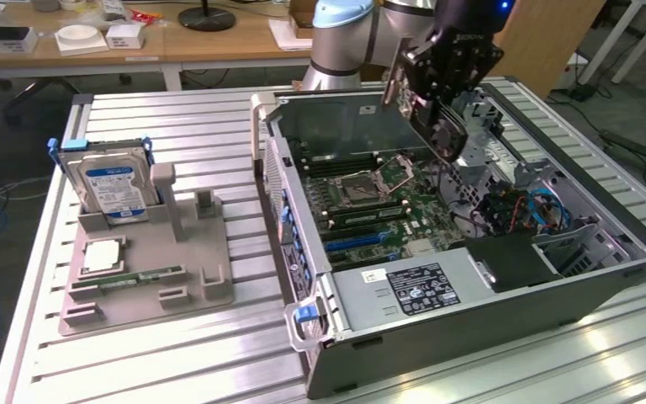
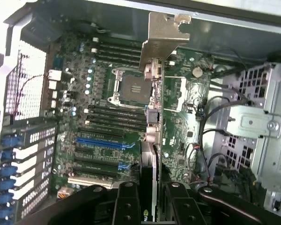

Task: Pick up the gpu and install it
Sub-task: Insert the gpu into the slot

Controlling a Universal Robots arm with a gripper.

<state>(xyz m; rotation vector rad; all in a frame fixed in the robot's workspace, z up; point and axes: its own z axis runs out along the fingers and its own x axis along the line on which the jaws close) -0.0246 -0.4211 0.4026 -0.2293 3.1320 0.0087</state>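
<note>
Your end effector (image 2: 150, 190) is clamped on the thin, flat, dark-boarded gpu (image 2: 152, 122) with its pale metal bracket (image 2: 164, 40); judge it light, stiff and fragile, best held by its flat faces.

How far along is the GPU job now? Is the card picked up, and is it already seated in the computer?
Done: the gpu is picked up. In hand: the gripper is shut on it and holds it on edge over the open case. Left: the card is not yet seated; it hangs above the motherboard, and the blue slot there is empty.
</note>
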